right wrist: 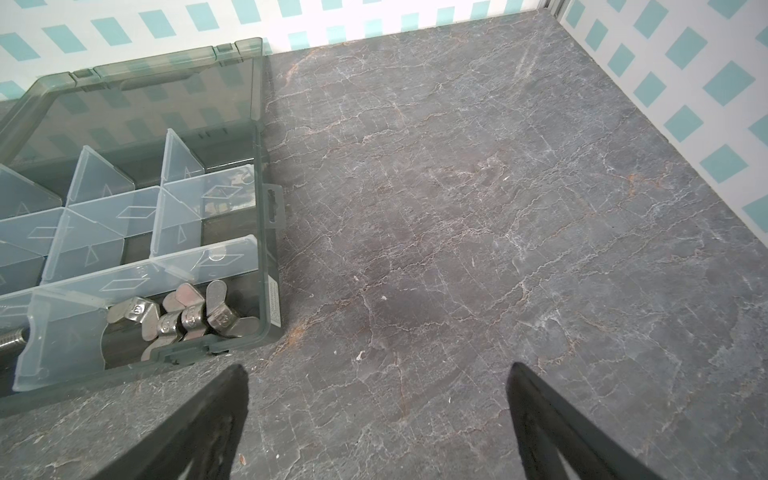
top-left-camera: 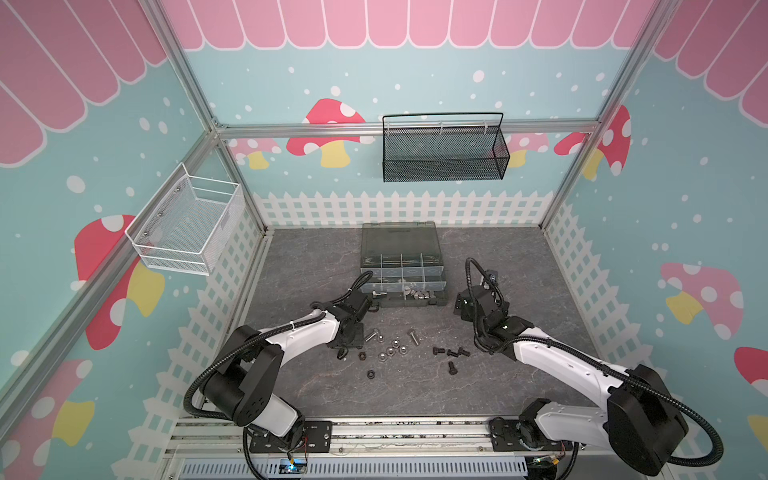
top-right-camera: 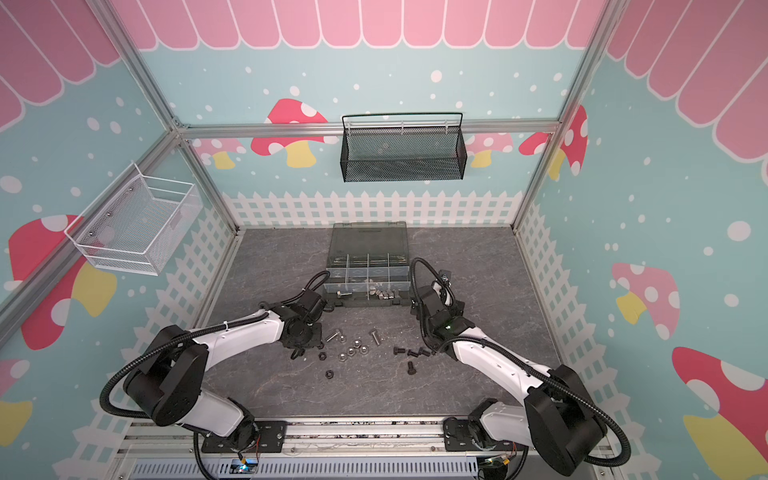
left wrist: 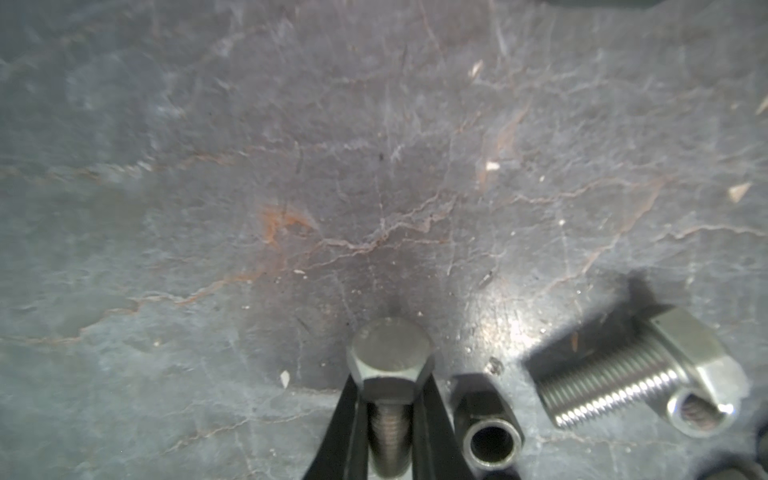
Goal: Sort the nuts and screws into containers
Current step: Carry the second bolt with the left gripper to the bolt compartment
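The left gripper [left wrist: 390,401] is clamped tight on the threaded shank of a silver screw [left wrist: 390,357], just under its hex head. It sits low at the table [left wrist: 291,166], left of the middle and toward the near edge; whether the screw has left the surface I cannot tell. A black nut [left wrist: 486,407] lies just beside one finger, with a second screw [left wrist: 615,386] a little beyond it. The lift is therefore best made straight up before any sideways travel, or the finger may drag the nut along. The case [top-left-camera: 399,239] stands open at the middle of the far edge. Its near-left compartment [top-left-camera: 392,297] already holds a silver screw, which makes it the likely target, while wing nuts [right wrist: 187,316] fill the near-right one. Bring the screw down between the dividers before letting go, so it cannot bounce across. The right gripper [right wrist: 378,370] hangs wide open and empty over bare table beside the case's near right corner, apart from that path.
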Controlling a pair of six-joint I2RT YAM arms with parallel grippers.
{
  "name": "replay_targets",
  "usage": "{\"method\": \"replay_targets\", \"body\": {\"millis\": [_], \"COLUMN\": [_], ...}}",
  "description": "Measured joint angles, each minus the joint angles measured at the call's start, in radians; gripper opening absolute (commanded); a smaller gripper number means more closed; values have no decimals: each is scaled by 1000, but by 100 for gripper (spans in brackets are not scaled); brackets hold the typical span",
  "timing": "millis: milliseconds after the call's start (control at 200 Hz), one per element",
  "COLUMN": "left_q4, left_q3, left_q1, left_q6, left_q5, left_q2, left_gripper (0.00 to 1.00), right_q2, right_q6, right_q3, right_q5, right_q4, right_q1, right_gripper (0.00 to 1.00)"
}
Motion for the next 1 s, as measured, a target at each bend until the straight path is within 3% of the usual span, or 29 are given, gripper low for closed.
{"method": "replay_targets", "body": {"millis": [510, 785, 1001], "left_q4": [158, 323, 420], "left_q3": [79, 133, 207], "left_q1": [0, 0, 0], "left_q6": [222, 417, 561], "left_q5": [-83, -34, 38], "left_q2": [-66, -57, 29], "left_gripper": [0, 0, 0], "right_q2": [0, 0, 0], "right_q6": [0, 5, 8], "right_q3": [0, 0, 3], "right_q5": [-5, -8, -16], "right_q4": [0, 0, 0], "right_q1": [0, 0, 0], "right_gripper": [98, 98, 98]}}
